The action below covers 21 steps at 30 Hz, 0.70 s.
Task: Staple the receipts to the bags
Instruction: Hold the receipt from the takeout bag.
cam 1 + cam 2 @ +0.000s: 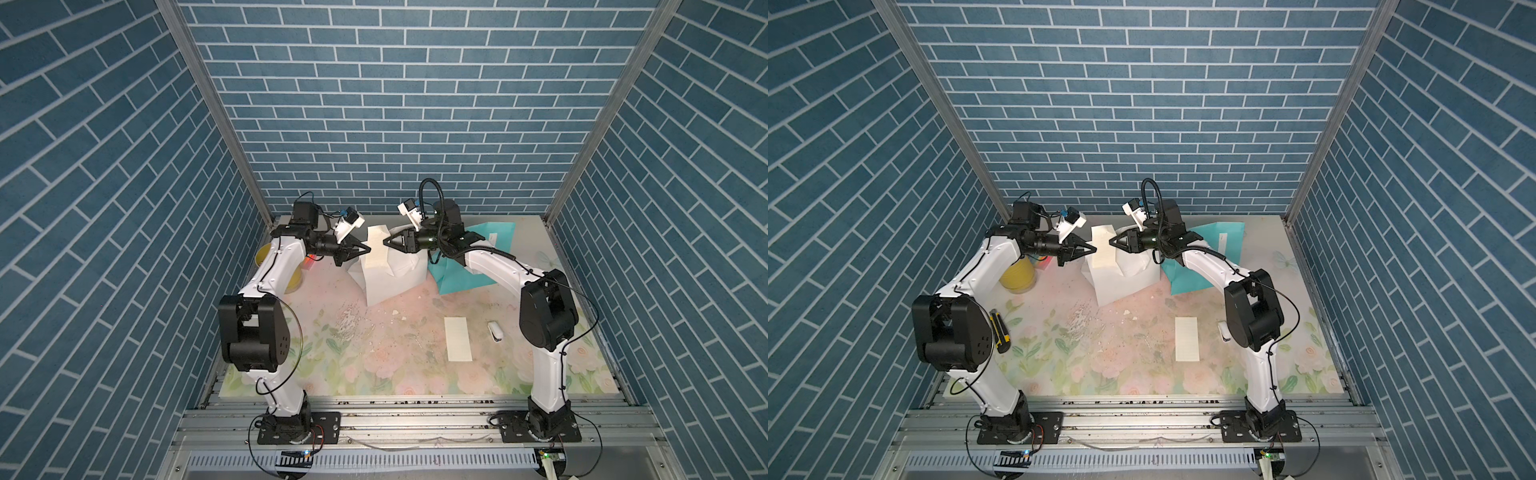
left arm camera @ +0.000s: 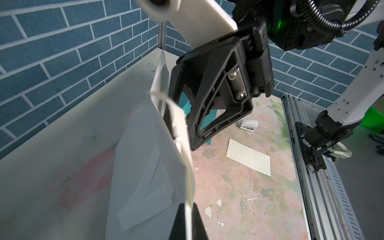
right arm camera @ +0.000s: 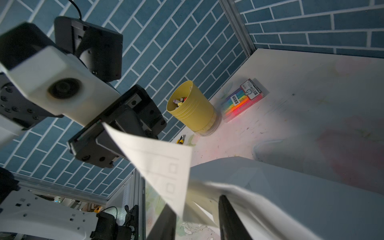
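Aligning paper for the first staple, by the look of it. Nearest, at 5 o'clock on the floral-print tabletop [image 1: 374,370]: a loose narrow cream-white paper receipt [image 1: 458,338], flat, with the small white plastic stapler [image 1: 495,331] just beside it at its 3 o'clock, untouched. Farther, at 12 o'clock: the plain white paper gift bag [image 1: 390,282], raised on end, a second cream receipt slip [image 1: 374,235] against its upper edge. At its 9 o'clock, left gripper [image 1: 368,249] pressed together, pinching the bag's edge, seemingly the slip too. At its 3 o'clock, right gripper [image 1: 385,243], jaws apart astride that edge, not clamped. Beyond, at 2 o'clock, the flat teal paper gift bag [image 1: 457,280]. Next, probably: hold the left pinch steady, free the right, fetch the stapler.
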Available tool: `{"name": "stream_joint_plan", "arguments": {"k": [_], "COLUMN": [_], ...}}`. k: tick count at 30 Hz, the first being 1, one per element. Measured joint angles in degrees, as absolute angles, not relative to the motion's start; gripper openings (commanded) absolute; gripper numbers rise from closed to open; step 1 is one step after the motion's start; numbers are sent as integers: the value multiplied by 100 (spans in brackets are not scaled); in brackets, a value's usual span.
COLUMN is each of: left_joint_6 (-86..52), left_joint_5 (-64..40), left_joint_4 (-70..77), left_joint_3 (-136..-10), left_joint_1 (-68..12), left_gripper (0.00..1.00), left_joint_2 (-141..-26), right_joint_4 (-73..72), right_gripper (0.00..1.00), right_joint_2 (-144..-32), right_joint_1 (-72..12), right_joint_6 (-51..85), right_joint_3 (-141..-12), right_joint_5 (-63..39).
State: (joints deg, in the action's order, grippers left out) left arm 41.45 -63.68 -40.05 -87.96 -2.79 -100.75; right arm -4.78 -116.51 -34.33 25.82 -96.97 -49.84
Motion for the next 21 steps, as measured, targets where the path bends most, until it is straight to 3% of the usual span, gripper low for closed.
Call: {"name": "stream_joint_plan", "arguments": {"k": [8, 12, 15, 21], "left_joint_6": [4139, 4123, 4080, 3997], "left_joint_5": [-6368, -6355, -6309, -6292], "left_joint_4": [-4091, -4150, -4180, -4226], "left_joint_3": [-8899, -8903, -8914, -8941], "left_joint_1": [-281, -281, -281, -281], "left_gripper": [0, 1, 16, 37], "left_joint_2": [-10103, -10106, -10106, -10106], "right_joint_4": [-967, -1120, -1168, -698], "right_gripper": [2, 0, 0, 0], "right_joint_2": [-11651, -11646, -11611, -11319], "right_joint_1": [-3430, -3428, -3420, -3420], "right_joint_6": [2875, 2912, 2897, 2423], "right_joint_3": [-9655, -9539, -9351, -8976], "right_joint_5": [-5181, -5221, -5212, -5179]}}
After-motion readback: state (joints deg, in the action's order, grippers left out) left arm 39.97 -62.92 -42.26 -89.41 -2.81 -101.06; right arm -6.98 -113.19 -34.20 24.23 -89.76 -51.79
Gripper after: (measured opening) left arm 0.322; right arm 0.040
